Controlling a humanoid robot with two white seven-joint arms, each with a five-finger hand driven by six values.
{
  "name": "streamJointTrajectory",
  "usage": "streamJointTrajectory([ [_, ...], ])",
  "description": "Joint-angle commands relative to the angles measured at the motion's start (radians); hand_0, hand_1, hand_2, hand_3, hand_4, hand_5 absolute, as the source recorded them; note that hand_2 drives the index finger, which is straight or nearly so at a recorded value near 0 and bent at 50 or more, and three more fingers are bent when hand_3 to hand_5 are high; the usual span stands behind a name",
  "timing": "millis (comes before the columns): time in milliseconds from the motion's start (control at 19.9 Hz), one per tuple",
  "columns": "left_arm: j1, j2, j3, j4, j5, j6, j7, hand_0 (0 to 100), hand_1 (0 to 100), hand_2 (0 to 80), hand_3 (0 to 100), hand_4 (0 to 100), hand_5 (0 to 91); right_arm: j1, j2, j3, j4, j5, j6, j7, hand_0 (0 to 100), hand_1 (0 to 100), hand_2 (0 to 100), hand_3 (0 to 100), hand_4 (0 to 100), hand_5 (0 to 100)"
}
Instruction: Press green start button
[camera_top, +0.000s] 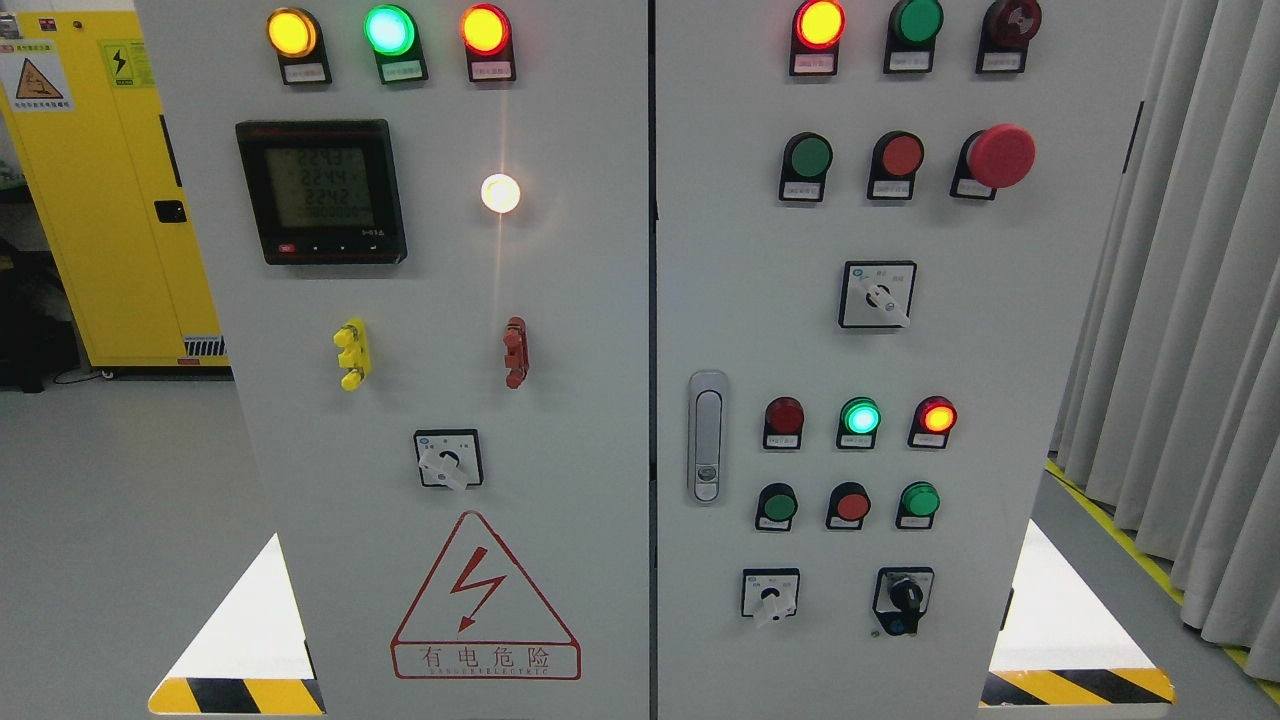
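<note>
Neither robot hand shows in the head view, so their state cannot be told. At far left stands a yellow metal cabinet (110, 190) with hazard stickers. The grey electrical cabinet's left door (440, 330) carries a black digital meter (321, 191) reading 224-something, and a red lightning triangle (485, 596) captioned 有电危险. On the right door (850, 350) – upper row – sits the round green start button (808, 157), unlit, beside a red button (901, 156) and a red mushroom stop button (999, 156).
</note>
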Motion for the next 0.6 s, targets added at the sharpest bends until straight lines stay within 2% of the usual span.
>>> streamJointTrajectory([
  [0,-0.026,-0.037,0.001,-0.028,0.0,0.001,0.0,12,56,0.0,0,0,0.0,0.067,0.03,0.04,-0.558,0.009,-0.01,0.011,15,37,0,0,0,0],
  [201,-0.025,-0.057,0.001,-0.026,-0.001,0.001,0.0,12,56,0.0,0,0,0.0,0.067,0.03,0.062,-0.665,0.009,-0.022,0.009,15,38,0,0,0,0],
  [403,-0.025,-0.072,0.001,-0.028,-0.001,0.001,0.0,12,56,0.0,0,0,0.0,0.064,0.032,0.067,-0.715,0.011,-0.128,0.006,14,39,0,0,0,0],
  [503,-0.025,-0.081,0.001,-0.028,-0.001,0.001,0.0,12,56,0.0,0,0,0.0,0.061,0.03,0.064,-0.776,0.034,-0.148,0.006,14,40,0,0,0,0],
  [553,-0.025,-0.081,-0.001,-0.028,0.0,0.001,0.0,12,56,0.0,0,0,0.0,0.058,0.029,0.057,-0.819,0.046,-0.148,0.012,14,40,0,4,2,0],
])
